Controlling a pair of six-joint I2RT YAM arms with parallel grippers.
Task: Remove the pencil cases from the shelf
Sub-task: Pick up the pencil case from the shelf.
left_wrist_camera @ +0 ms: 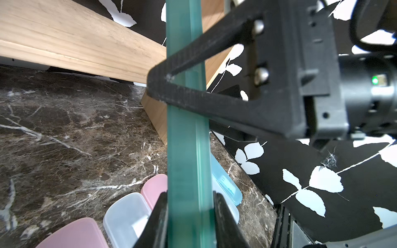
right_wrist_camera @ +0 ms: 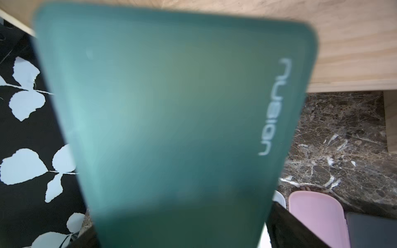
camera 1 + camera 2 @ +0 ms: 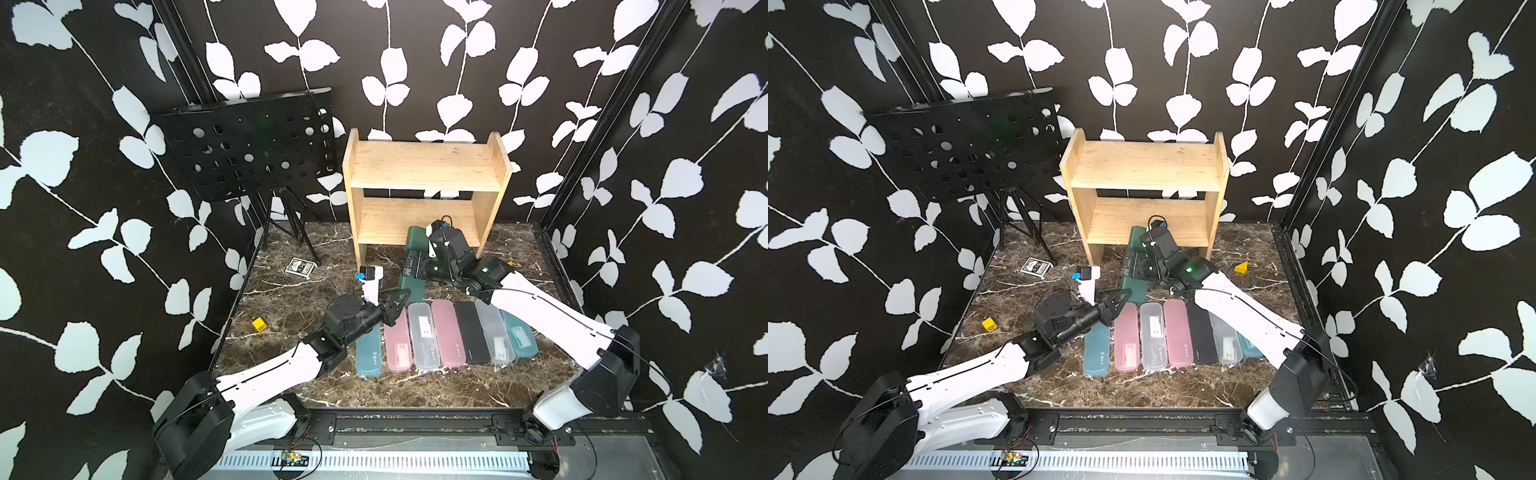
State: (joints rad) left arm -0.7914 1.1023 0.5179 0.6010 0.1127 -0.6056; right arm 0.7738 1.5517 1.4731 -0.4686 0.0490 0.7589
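At the back of the table [image 3: 291, 299], the shelf [image 3: 424, 166] stands with both tiers bare.

In front of it: a row of seven cases [image 3: 422, 332] lying flat, side by side, long axes running from the shelf toward the arm bases.

The eighth, the green case [image 3: 410, 286], is off the shelf but not down. It hangs tilted between shelf and row. Its far end is up by the lower tier's front edge; I cannot tell whether they touch. Its near end is high over the table, just behind the row. Long axis roughly parallel to the row's.

Both arms are on it.
- Left gripper [image 3: 403, 296]: at the near end, clenched on the flat faces. In the left wrist view its fingers [image 1: 154, 225] press the case from both sides.
- Right gripper [image 3: 413, 266]: at mid-length, jaws straddling the case across its width. One finger crosses the side edge in the left wrist view. Cannot tell whether they clamp or merely bracket it.

Judgement: last case of the task. The left arm has the end nearest the row. To lay the case beside the others, one gripper must let go first, or the two grips at right angles will fight as it tips flat.
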